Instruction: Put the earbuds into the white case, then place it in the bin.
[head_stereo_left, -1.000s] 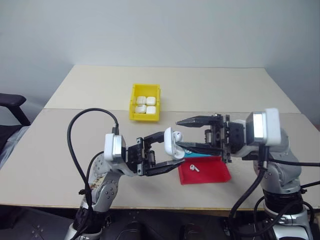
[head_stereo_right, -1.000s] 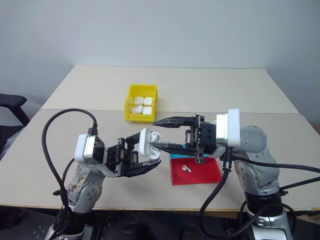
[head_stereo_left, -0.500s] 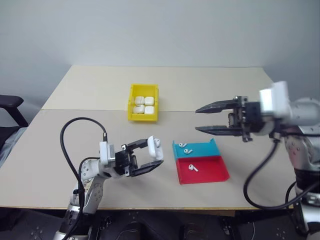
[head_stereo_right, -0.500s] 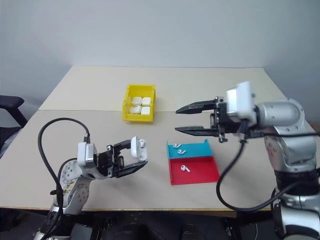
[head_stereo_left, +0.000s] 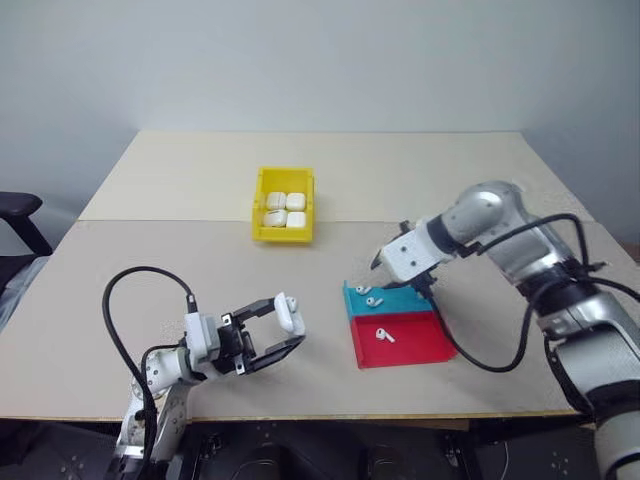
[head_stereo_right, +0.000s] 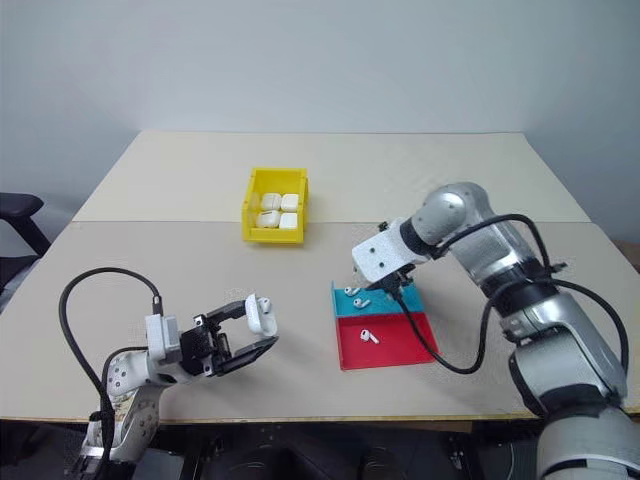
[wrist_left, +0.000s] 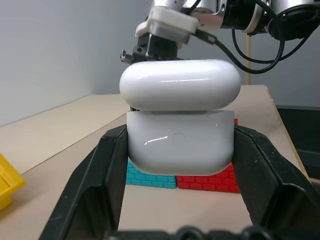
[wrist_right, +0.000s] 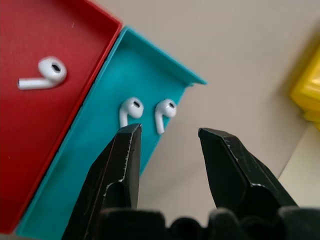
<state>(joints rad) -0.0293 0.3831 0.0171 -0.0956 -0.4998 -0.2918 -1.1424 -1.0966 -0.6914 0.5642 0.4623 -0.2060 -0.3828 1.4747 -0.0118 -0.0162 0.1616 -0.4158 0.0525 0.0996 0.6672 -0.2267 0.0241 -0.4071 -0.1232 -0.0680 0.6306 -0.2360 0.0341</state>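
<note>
Earbuds (wrist_right: 132, 108): two lie side by side in the teal half of the tray (wrist_right: 95, 145), a third in the red half. Right gripper (wrist_right: 167, 142) hangs just above the teal pair, jaws parted and empty, pointing down. Left gripper (wrist_left: 180, 145) is clamped on the white case (wrist_left: 180, 137), lid up, low over the table (head_stereo_left: 200, 260) and well apart from the tray. Yellow bin (head_stereo_left: 283, 238) beyond holds four cases. Step in hand: fetching an earbud. Next move, as I judge it: lower and straddle one bud without nudging its neighbour.
</note>
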